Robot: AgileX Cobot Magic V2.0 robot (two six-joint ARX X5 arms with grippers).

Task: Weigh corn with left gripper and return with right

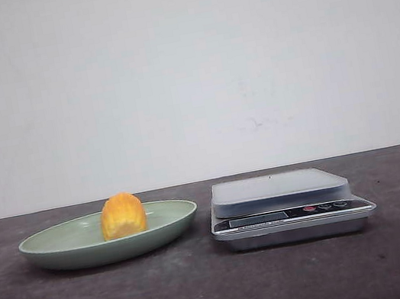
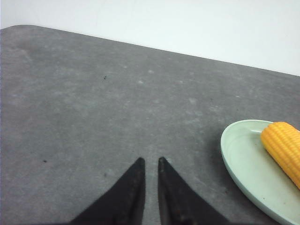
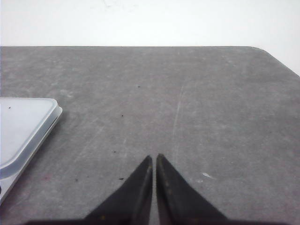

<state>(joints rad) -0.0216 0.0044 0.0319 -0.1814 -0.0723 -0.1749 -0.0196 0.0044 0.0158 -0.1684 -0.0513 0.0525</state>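
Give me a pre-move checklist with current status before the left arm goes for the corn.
1. Corn lies on the green plate, nothing on or against it: ok.
2. Scale platform is bare, ready to receive the corn: ok.
3. Left gripper holds nothing; its fingers sit nearly together and must spread before grasping: not ok.
4. Right gripper holds nothing and sits beside the scale, off its platform: ok.
5. Scale display on and zeroed: cannot tell, too small to read.
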